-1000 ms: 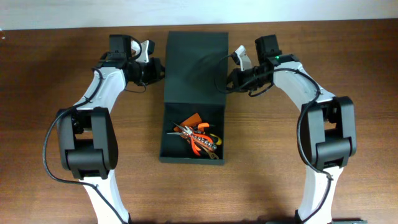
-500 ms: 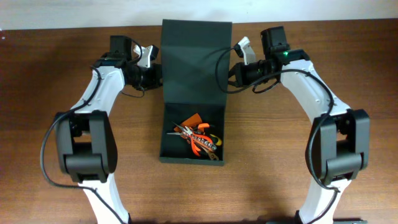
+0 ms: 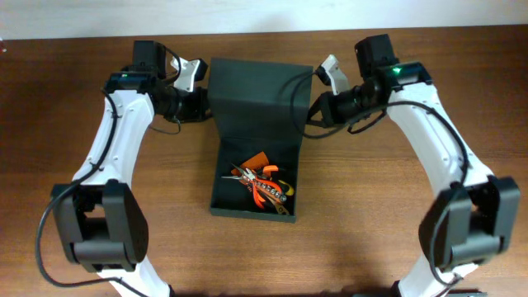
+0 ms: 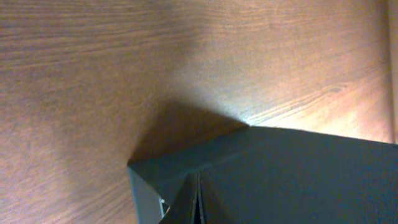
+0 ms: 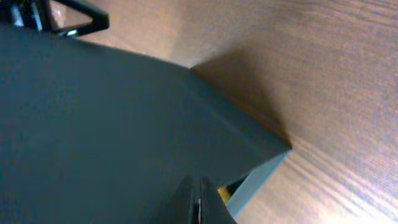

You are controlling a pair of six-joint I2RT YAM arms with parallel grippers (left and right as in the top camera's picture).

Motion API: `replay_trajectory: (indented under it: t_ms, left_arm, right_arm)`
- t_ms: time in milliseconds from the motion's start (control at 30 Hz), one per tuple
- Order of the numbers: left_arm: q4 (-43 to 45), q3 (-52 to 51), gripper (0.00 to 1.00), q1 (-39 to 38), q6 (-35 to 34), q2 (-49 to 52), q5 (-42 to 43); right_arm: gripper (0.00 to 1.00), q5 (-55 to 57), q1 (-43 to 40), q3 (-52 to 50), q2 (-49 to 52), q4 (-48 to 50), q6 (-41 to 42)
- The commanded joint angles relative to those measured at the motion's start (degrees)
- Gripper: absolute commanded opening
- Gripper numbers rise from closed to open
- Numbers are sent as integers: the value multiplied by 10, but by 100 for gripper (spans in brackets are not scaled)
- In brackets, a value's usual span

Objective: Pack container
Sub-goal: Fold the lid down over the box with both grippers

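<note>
Container lid raised, left fingers and right fingers pinching its edges, tools inside

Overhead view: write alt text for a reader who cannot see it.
A dark green-black matte rectangular container sits open on a brown wooden table, its hinged lid held raised at the side edges by a robot's left gripper and right gripper. Orange-handled hand tools lie inside.

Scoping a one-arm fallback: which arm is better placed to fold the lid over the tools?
Right, marginally; nearly a tie. Mirrored: left gripper and right gripper each pinch a side edge of the raised lid. Right wrist view shows more lid, hinting a deeper bite.
</note>
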Motion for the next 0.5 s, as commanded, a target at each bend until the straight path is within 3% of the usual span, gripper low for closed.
replay_trajectory:
  t_ms: [0,467]
  left_arm:
    - [-17,10,2,-4,28,-30,-22]
    - [-113,10,2,-4,66,-93,-56]
  right_arm:
    - [4,15,9,6,-46,-25,-26]
    - [4,21,9,6,-122,-146,-86]
